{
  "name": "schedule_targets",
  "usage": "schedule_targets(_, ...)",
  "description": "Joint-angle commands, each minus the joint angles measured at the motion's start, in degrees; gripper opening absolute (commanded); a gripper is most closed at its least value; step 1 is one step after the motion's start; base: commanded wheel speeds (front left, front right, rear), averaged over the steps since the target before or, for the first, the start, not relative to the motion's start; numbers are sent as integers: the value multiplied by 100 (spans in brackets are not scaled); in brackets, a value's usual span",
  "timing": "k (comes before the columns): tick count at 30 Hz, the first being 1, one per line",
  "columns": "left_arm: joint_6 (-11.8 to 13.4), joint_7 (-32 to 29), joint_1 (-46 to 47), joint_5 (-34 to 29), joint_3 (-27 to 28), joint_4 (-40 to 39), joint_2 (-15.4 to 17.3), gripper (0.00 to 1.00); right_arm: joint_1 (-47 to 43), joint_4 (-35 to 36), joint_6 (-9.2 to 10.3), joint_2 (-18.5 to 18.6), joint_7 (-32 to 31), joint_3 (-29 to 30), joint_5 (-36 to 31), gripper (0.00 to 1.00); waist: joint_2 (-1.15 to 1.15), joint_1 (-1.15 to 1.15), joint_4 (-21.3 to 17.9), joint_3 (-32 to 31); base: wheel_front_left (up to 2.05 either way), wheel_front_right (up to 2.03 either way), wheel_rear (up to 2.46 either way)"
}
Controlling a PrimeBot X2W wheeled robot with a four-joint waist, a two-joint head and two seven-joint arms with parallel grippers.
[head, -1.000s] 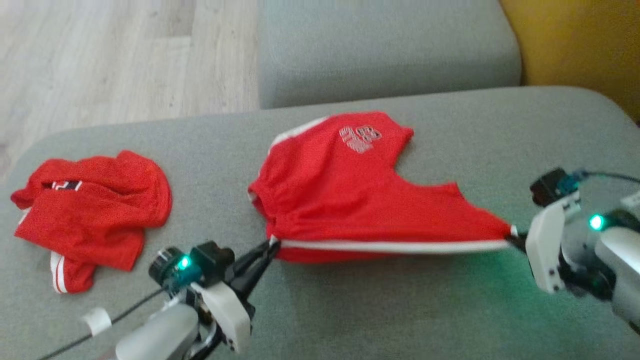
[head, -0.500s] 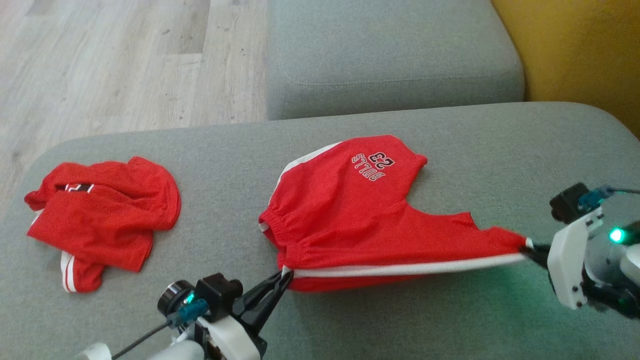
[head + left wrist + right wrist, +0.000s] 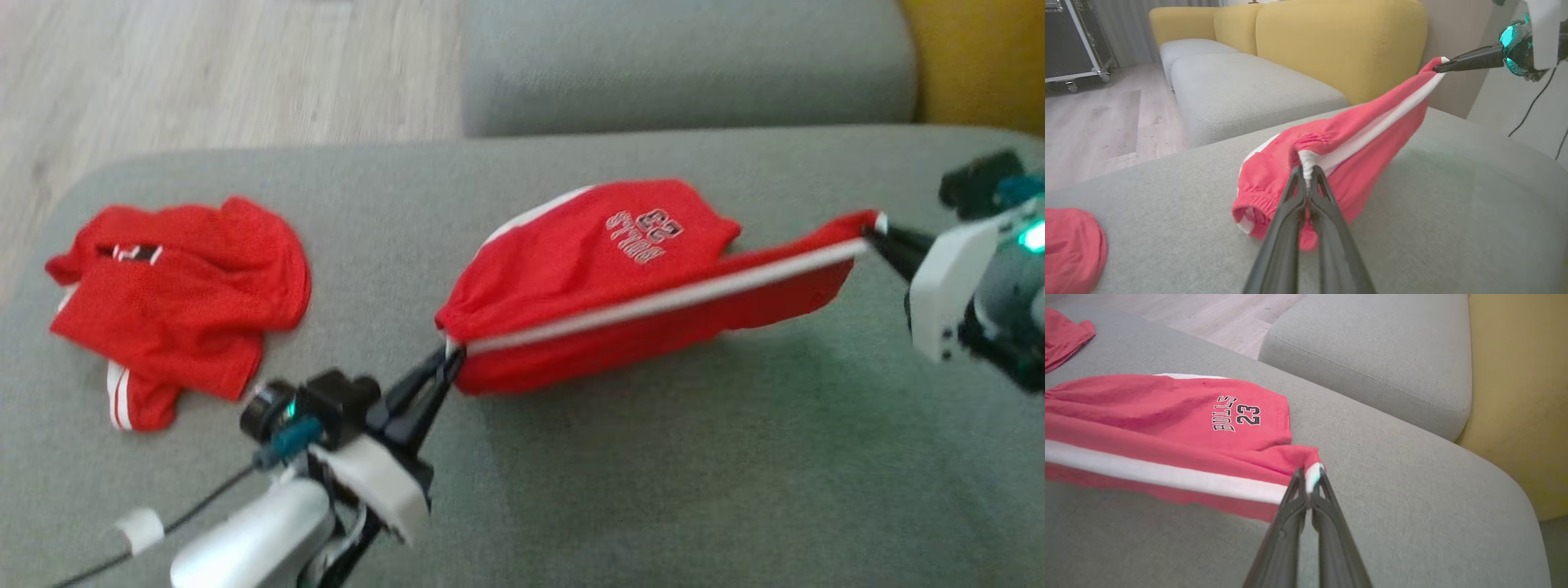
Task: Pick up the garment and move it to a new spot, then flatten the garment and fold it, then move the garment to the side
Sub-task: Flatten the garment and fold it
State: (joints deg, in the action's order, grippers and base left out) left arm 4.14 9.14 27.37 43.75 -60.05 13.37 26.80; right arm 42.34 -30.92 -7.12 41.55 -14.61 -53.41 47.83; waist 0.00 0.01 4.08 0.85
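My left claw (image 3: 451,357) is clamped on the waistband corner of the red shorts (image 3: 588,278), my right claw (image 3: 875,230) on the hem corner. They stretch above the grey cushion (image 3: 653,474), far leg apparently resting on it.

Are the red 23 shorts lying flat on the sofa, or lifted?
Partly lifted: the shorts hang stretched between left gripper and right gripper; the printed leg rests on the cushion.

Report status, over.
Left gripper and right gripper shut on shorts, one each end. Shorts stretched between them, far leg resting on cushion. Other red garment lies apart, leftward; nothing in the way.
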Motion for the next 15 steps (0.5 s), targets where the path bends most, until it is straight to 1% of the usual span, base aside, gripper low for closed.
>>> schedule_targets(1,65,39,430,-71,326,-36,122,0,255,-22,-36,96,51,125,-123,0,0,-1,149,251,0,0,0)
schedule_targets(3,78,29,584,-82,372,43,63,0,465,-169,-36,17,46,151,-331,0,0,-1,236,427,0,0,0)
schedule_targets(6,36,12,833,-116,392,171,-60,0,737,-412,-36,-128,31,235,-438,0,0,-1,397,687,0,0,0)
schedule_targets(10,-24,-43,1161,-216,347,429,-244,0,1138,-716,-36,-248,11,117,-736,0,0,-1,572,993,0,0,0)
schedule_targets(15,-115,-77,1484,-243,308,723,-545,0,1535,-1110,-36,-410,-30,-43,-876,0,0,-1,829,1355,0,0,0)
